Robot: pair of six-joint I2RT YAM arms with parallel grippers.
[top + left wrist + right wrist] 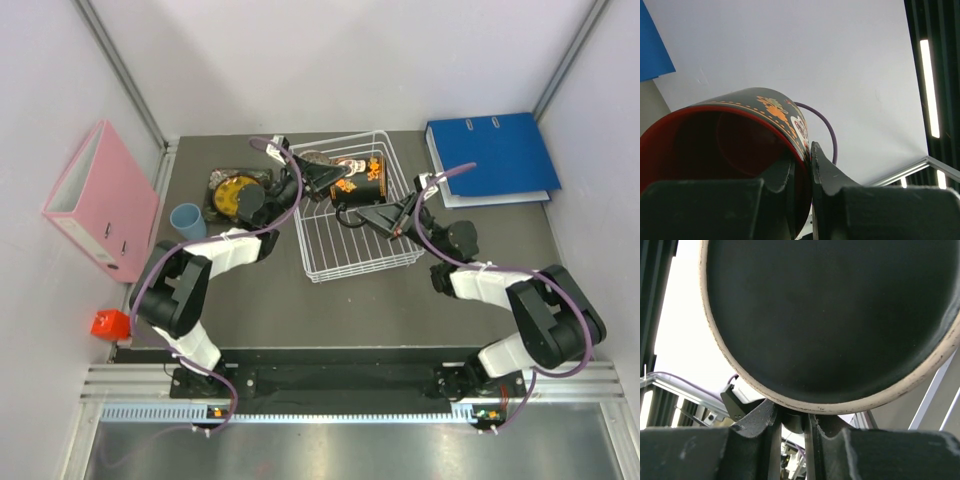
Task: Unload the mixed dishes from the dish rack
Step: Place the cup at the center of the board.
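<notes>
Grip on the mug (735,145): the left gripper (802,161) pinches its wall, jaws narrow, at the rack's (365,270) far end, mouth facing the gripper. Nearer the rack's middle, the right gripper (792,416) clamps the mug (830,315) by its handle. The right one probably lets go next.

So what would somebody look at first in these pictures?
Probably the mug, dark with orange pictures, at the far end of the white rack. Both arms pinch it: the left gripper on its rim, the right gripper apparently on its handle. Next come the pink binder by the left wall and the blue binder far right.
</notes>
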